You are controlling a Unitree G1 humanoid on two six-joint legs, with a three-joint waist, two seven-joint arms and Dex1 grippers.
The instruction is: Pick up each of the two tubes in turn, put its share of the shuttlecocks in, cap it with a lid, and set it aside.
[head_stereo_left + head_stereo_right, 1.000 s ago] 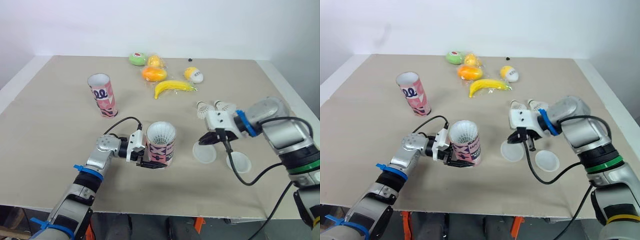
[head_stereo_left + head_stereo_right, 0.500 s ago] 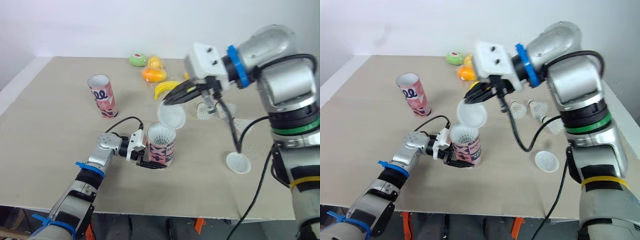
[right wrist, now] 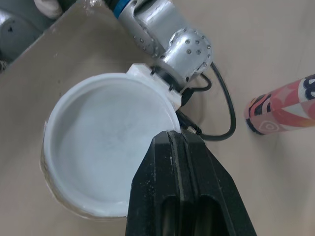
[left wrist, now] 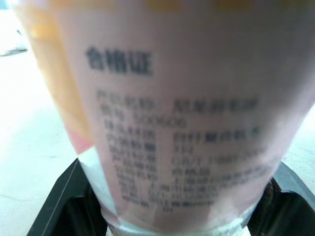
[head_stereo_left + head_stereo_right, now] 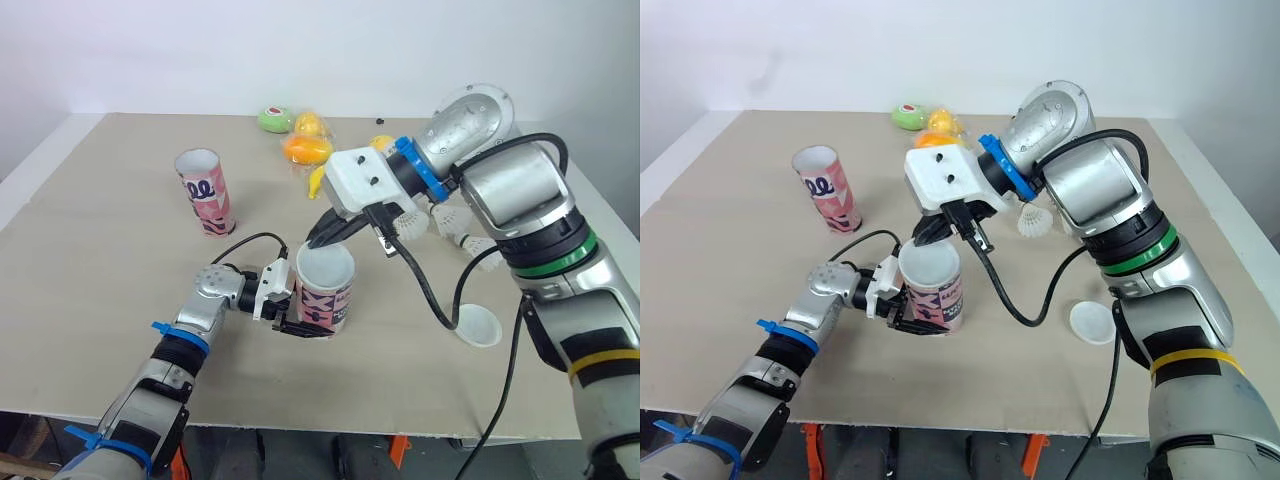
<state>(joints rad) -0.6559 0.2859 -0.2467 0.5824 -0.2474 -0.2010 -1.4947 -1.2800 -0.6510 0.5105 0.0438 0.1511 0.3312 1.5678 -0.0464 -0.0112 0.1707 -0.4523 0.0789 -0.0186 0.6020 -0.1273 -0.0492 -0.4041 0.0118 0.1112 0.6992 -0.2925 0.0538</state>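
A pink patterned tube (image 5: 325, 298) stands upright near the table's front, and my left gripper (image 5: 305, 322) is shut around its lower part. Its label shows close up in the left wrist view, tube (image 4: 172, 123). A white lid (image 5: 326, 268) lies over the tube's mouth, hiding what is inside. My right gripper (image 5: 322, 236) is shut on the lid's far rim, lid (image 3: 108, 147). The second tube (image 5: 205, 190) stands open at the back left. A second lid (image 5: 477, 325) lies flat at the right. Loose shuttlecocks (image 5: 472, 242) lie behind my right arm.
Toy fruit sits at the back centre: a banana (image 5: 317, 181), an orange piece (image 5: 306, 148), a green one (image 5: 275, 118) and a yellow one (image 5: 311, 123). My right arm stretches across the table's middle above the shuttlecocks. The table's front edge runs close to the held tube.
My right gripper lifted a lid from the table at the right, carried it left and lowered it onto the held tube's mouth, covering the shuttlecock inside. The left gripper stayed put.
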